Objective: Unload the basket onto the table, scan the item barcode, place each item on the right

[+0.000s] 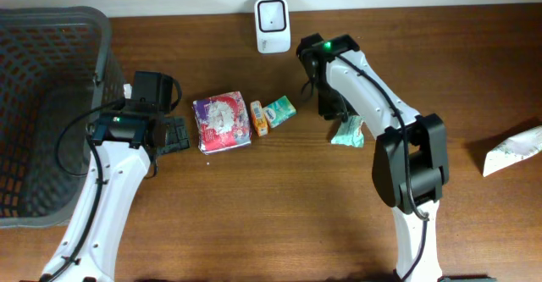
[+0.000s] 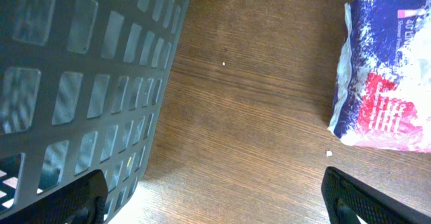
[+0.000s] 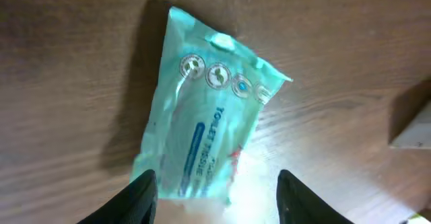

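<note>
Directly beneath the right pincer (image 3: 215,180) the teal tissue pack (image 3: 205,126) lies flat on the desk (image 3: 350,42). Its near end sits between the two fingers, and its long axis runs away from them, leaning a little to the right at the far end. The fingers stand apart, wider than the pack, and I see no squeeze on it, so it seems to rest on the wood by its own weight. The printed face is up and no barcode shows, so I'd guess the pack needs gripping across its narrow width, then lifting and turning. This arm is plainly the nearer one. The left pincer (image 2: 215,207) is well apart from the pack, spread wide on nothing, with the grey basket (image 2: 81,83) close on its left and a purple-and-red packet (image 2: 387,76) ahead to its right. Farther from the right pincer, two small boxes (image 1: 271,114) sit on the dark wood. Farthest off, at the back edge by the pale wall, stands the white scanner (image 1: 272,24).
</note>
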`<state>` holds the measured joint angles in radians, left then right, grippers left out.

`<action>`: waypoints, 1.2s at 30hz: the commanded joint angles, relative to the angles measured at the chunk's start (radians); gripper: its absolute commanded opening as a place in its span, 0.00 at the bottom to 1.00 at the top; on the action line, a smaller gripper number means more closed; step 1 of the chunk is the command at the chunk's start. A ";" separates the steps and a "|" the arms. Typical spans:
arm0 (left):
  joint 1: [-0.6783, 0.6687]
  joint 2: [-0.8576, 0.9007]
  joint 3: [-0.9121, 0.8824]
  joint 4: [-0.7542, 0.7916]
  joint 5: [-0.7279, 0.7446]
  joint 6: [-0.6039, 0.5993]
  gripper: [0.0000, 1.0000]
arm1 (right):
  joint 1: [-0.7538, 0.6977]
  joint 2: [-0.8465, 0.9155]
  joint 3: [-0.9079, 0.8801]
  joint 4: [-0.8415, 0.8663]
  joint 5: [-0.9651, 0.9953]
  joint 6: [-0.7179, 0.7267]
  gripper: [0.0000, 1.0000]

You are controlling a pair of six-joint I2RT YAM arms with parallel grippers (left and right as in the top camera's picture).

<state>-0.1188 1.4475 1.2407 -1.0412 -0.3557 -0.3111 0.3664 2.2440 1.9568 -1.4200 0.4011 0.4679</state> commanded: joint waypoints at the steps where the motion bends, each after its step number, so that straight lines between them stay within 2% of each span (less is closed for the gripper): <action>1: 0.004 -0.004 -0.001 0.001 0.000 -0.011 0.99 | 0.006 -0.014 0.061 -0.013 -0.061 -0.047 0.51; 10: 0.004 -0.004 -0.001 0.001 0.000 -0.011 0.99 | 0.007 -0.012 -0.096 0.166 -0.076 0.004 0.50; 16: 0.004 -0.004 -0.001 0.001 0.000 -0.011 0.99 | -0.002 -0.011 -0.228 0.206 0.056 0.004 0.50; 21: 0.004 -0.004 -0.001 0.001 0.000 -0.011 0.99 | -0.003 -0.011 -0.330 0.305 0.055 0.004 0.49; 25: 0.004 -0.004 -0.001 0.001 0.000 -0.011 0.99 | -0.003 -0.014 -0.359 0.336 -0.016 0.004 0.28; 27: 0.004 -0.004 -0.001 0.001 0.000 -0.011 0.99 | -0.003 -0.016 -0.286 0.299 -0.080 0.004 0.15; 29: 0.004 -0.004 -0.001 0.001 0.000 -0.011 0.99 | -0.003 -0.016 -0.165 0.248 -0.176 -0.017 0.07; 32: 0.004 -0.004 -0.001 0.001 0.001 -0.011 0.99 | -0.011 -0.016 -0.010 0.256 -0.532 -0.167 0.04; 36: 0.004 -0.004 -0.001 0.001 0.000 -0.011 0.99 | -0.058 -0.012 -0.023 0.344 -0.871 -0.210 0.04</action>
<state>-0.1188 1.4475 1.2407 -1.0424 -0.3557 -0.3111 0.3470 2.2311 1.9469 -1.1107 -0.1730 0.3080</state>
